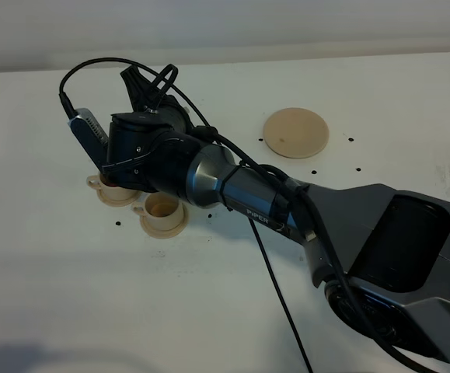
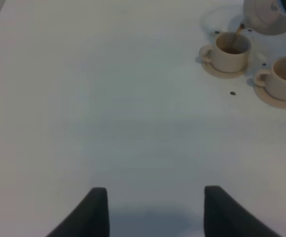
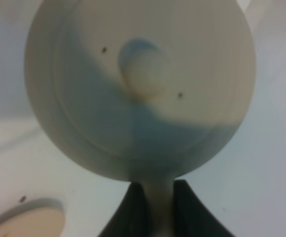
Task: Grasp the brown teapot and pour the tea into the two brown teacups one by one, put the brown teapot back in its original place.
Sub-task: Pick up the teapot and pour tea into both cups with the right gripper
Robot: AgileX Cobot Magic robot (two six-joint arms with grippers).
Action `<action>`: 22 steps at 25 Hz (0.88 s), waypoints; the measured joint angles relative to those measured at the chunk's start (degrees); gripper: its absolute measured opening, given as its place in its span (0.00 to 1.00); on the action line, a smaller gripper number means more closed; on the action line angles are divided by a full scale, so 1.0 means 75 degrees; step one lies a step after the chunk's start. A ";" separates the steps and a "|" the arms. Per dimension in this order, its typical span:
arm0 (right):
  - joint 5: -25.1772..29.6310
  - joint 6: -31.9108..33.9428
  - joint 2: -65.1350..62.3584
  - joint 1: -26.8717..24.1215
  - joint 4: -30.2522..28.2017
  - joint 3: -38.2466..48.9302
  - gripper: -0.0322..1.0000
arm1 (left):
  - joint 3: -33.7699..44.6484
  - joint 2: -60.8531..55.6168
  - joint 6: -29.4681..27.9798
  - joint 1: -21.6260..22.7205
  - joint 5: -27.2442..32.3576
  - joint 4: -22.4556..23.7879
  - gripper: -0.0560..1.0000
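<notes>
The right claw (image 3: 156, 196) is clamped on the loop handle (image 3: 157, 212) of the brown teapot (image 3: 133, 98). Its two dark fingers pinch the handle from either side, and the domed lid (image 3: 145, 74) fills most of the right wrist view. The pot is held off the counter (image 1: 54, 295), tipped spout-down. In the upper right of the left wrist view a thin brown stream of tea (image 2: 239, 30) runs from the spout into the first teacup (image 2: 230, 52), which shows dark liquid inside.

The second teacup (image 2: 283, 76) stands on its own saucer just beside the first, toward the lower right in the high view. I cannot tell whether it has tea in it yet. If it is empty, the next pour turns on this: the spout has only a short sideways shift to make along the line between the two cups, with the pot's handle-to-spout axis kept pointing away from the claw.

The large disc saucer (image 1: 296, 132) where the pot belongs lies bare, well apart at upper centre-right.

The left claw (image 2: 155, 212) is spread open and empty, low over bare counter, far from the cups. The right arm is the one placed for the job.
</notes>
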 joint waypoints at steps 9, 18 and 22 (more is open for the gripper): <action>0.0000 -0.0169 0.0000 0.0000 -0.0065 0.0000 0.12 | 0.0000 0.0000 0.0000 0.0000 0.0000 0.0000 0.45; 0.0000 -0.0635 0.0000 0.0078 -0.0098 0.0000 0.12 | 0.0000 0.0000 0.0000 0.0000 0.0000 0.0000 0.45; 0.0000 -0.0731 0.0000 0.0078 -0.0098 0.0000 0.12 | 0.0000 0.0000 0.0000 0.0000 0.0000 0.0000 0.45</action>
